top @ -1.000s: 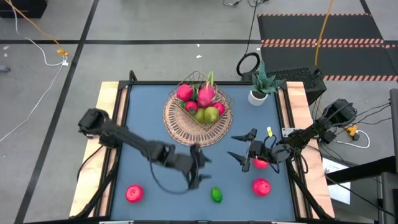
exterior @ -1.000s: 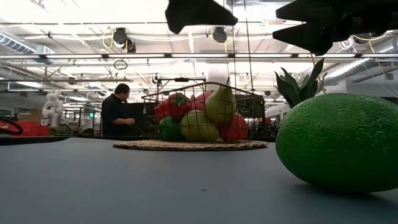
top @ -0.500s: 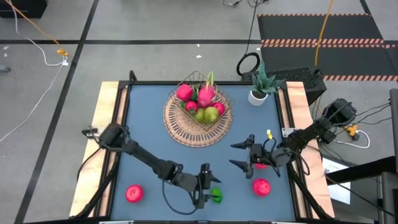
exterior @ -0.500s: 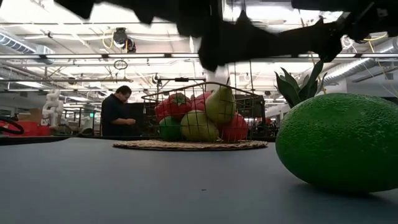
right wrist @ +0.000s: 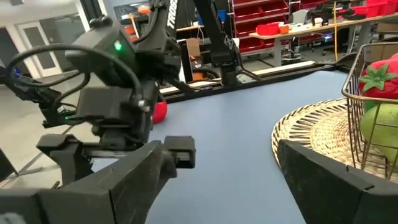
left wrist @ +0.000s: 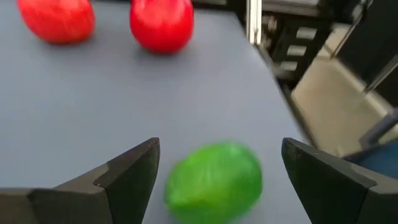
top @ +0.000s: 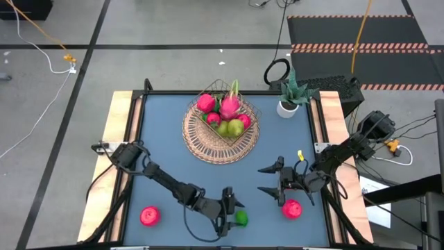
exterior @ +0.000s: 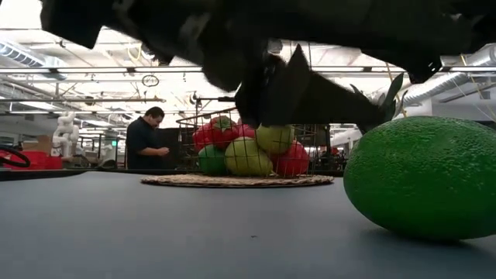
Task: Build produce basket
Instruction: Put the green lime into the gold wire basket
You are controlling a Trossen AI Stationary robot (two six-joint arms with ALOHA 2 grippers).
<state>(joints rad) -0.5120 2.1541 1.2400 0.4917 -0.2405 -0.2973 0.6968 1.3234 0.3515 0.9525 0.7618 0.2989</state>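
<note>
Left gripper (left wrist: 214, 168) open around green lime (left wrist: 214, 182); better to lower fully, centre, then close gently.

Right gripper (top: 272, 179) open, waiting above the tabletop (top: 166, 139).

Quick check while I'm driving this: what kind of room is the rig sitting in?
Most likely an industrial lab or workshop. The low view shows a high ceiling with exposed ducts and a person standing behind the table; the right wrist view shows shelving with red bins; cables trail over the concrete floor.

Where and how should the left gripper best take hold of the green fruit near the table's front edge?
Grip the green fruit across its rounded middle, coming from above. It lies alone on the table, and the open left gripper already has a finger on each side.
</note>
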